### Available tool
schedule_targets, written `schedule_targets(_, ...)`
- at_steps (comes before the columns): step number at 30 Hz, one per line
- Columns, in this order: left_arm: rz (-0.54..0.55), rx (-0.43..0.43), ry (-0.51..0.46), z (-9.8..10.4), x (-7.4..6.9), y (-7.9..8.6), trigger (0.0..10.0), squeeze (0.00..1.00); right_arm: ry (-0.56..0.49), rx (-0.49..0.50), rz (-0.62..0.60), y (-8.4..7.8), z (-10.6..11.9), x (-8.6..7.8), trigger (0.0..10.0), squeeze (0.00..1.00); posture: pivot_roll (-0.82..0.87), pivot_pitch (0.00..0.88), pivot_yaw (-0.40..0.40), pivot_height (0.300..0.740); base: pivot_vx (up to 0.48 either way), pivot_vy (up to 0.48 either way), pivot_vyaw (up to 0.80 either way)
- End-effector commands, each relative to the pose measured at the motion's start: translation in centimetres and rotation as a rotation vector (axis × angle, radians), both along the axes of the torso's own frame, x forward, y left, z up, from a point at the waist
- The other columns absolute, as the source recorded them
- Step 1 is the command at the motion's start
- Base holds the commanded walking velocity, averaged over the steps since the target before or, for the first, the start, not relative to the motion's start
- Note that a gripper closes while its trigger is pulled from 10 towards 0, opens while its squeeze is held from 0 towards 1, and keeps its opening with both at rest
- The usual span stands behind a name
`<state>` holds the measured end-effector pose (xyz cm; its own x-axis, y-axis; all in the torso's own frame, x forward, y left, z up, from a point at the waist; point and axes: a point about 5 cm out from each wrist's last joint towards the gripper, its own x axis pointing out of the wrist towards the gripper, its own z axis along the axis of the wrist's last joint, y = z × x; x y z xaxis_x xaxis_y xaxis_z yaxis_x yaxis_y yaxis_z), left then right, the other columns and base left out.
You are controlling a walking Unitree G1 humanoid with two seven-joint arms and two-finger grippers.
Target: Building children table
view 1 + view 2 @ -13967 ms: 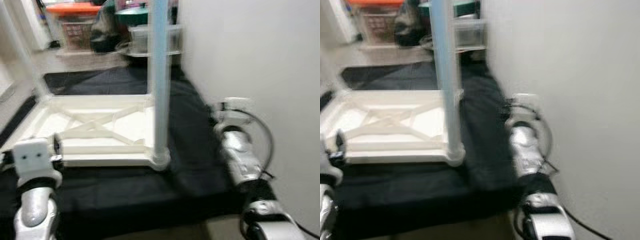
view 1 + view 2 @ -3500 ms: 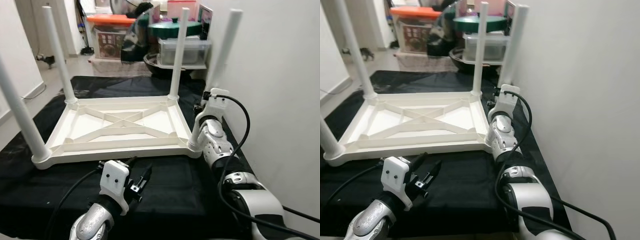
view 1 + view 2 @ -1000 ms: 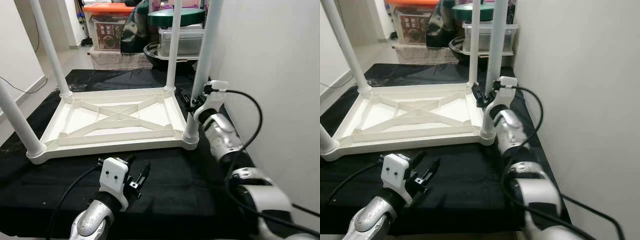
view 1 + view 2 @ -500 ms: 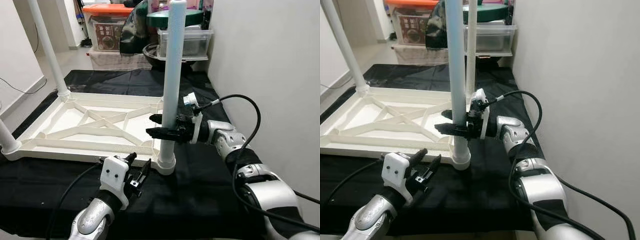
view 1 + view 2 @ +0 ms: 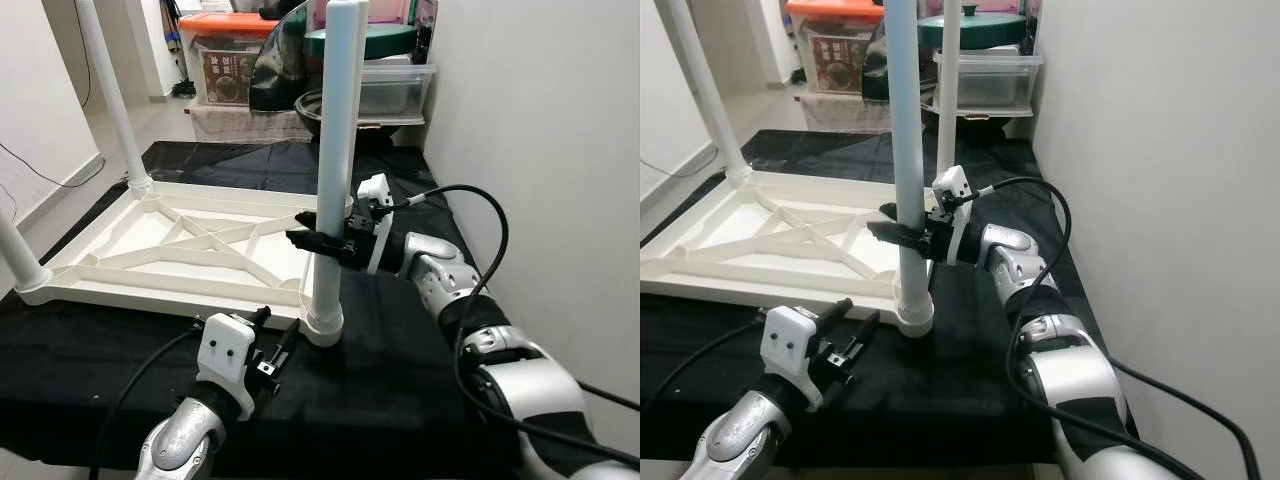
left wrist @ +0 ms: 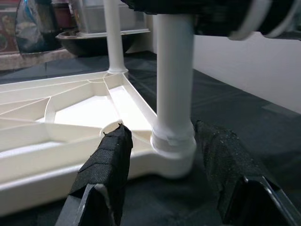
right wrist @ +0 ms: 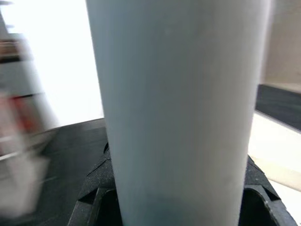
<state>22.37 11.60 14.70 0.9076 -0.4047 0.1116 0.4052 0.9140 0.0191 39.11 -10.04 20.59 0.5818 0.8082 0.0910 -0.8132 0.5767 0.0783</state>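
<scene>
- Nearest the camera, the left pincer hovers over the black cloth, fingers apart, just short of the leg's foot.
- Right pincer is clamped on the near upright leg.
- Upturned white table lies on the cloth.
- Beyond it, storage boxes.
</scene>
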Motion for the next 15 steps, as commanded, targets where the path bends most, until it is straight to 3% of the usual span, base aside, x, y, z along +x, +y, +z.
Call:
schedule_targets(1,0.007,0.006,0.001,-0.1,0.0,0.2,10.0,0.00,0.137,0.027,-0.601,-4.0,-2.0,1.4,0.0,0.00,-0.01,0.000,-0.030,0.740,0.000,0.000,0.00)
schedule_targets(2,0.004,0.005,0.003,-0.2,0.0,0.1,10.0,0.00,0.170,0.006,-0.818,-5.5,-2.6,1.6,0.0,0.00,-0.01,0.000,-0.030,0.740,0.000,0.000,0.00)
schedule_targets(3,0.004,0.005,0.003,-0.2,0.0,0.1,10.0,0.00,0.170,0.006,-0.818,-5.5,-2.6,1.6,0.0,0.00,-0.01,0.000,-0.030,0.740,0.000,0.000,0.00)
schedule_targets(4,-0.001,0.006,0.004,-0.2,0.0,0.0,10.0,0.00,0.185,-0.046,-1.018,-7.2,-3.2,1.3,0.0,0.00,-0.01,0.000,-0.030,0.740,0.000,0.000,0.00)
schedule_targets(5,-0.001,0.006,0.004,-0.2,0.0,0.0,10.0,0.00,0.185,-0.046,-1.018,-7.2,-3.2,1.3,0.0,0.00,-0.01,0.000,-0.030,0.740,0.000,0.000,0.00)
schedule_targets(6,-0.003,0.006,0.005,-0.2,0.0,-0.1,10.0,0.00,0.196,-0.068,-1.138,-8.1,-3.7,0.9,0.0,0.00,-0.01,0.000,-0.029,0.740,0.000,0.000,0.00)
schedule_targets(8,-0.003,0.006,0.005,-0.2,0.0,-0.1,10.0,0.00,0.196,-0.068,-1.138,-8.1,-3.7,0.9,0.0,0.00,-0.01,0.000,-0.029,0.740,0.000,0.000,0.00)
schedule_targets(9,-0.003,0.008,0.004,-0.2,0.0,-0.1,10.0,0.00,0.191,-0.093,-1.246,-8.4,-4.0,0.4,0.0,0.00,-0.01,0.000,-0.027,0.740,0.000,0.000,0.00)
schedule_targets(15,-0.001,0.007,0.003,-0.2,-0.1,-0.1,10.0,0.00,0.221,-0.082,-1.291,-7.3,-4.3,0.0,0.0,0.00,-0.01,0.000,-0.032,0.740,0.000,0.000,0.00)
